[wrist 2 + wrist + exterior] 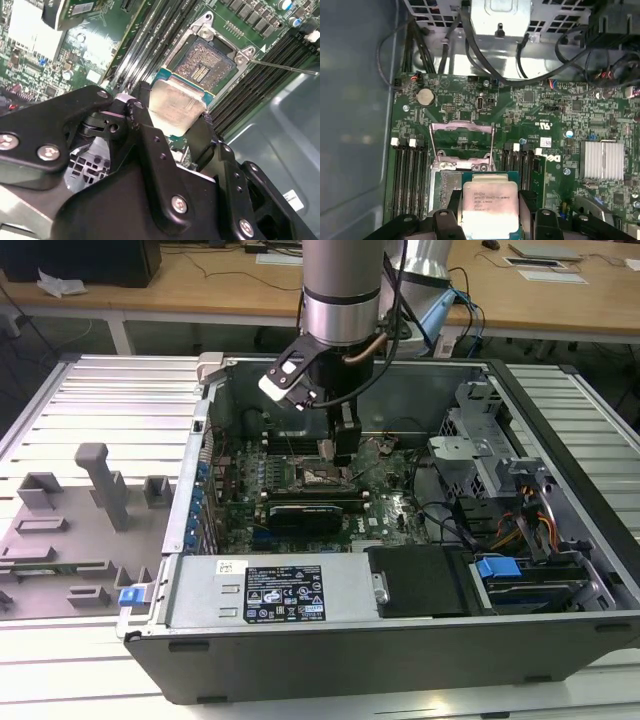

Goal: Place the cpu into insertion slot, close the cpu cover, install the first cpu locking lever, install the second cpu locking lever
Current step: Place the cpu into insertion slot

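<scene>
End effector (175,125) pinching cpu (176,102) by edges, apparently just above insertion slot (206,62); cpu cover (461,127) swung open.

Ribbed metal bench (110,390) carries an open computer case (400,660) laid on its side. A grey fixture tray (60,540) sits beside it, at the exterior view's left.

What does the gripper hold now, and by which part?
The gripper holds the cpu by two opposite side edges, between its fingers.
</scene>
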Action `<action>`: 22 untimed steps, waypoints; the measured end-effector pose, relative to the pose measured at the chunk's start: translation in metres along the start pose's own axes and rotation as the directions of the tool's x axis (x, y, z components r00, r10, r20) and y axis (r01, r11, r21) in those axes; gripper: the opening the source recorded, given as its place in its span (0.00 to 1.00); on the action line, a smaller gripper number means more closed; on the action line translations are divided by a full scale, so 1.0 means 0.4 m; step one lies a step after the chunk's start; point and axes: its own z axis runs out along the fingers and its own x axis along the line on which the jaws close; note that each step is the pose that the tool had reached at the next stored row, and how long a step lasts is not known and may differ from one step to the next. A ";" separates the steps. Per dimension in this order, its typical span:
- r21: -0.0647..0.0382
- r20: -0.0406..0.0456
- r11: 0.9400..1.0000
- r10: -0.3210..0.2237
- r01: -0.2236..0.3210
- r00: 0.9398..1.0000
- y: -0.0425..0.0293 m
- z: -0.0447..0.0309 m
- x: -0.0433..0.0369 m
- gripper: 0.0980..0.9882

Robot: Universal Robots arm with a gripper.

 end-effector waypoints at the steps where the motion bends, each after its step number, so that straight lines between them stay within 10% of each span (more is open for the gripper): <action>1: 0.000 0.001 1.000 0.008 -0.008 1.000 -0.003 0.004 0.003 0.49; 12: -0.030 0.002 1.000 0.010 -0.010 1.000 -0.032 0.029 0.039 0.49; 22: -0.030 0.002 0.999 0.013 -0.013 1.000 -0.045 0.073 0.040 0.49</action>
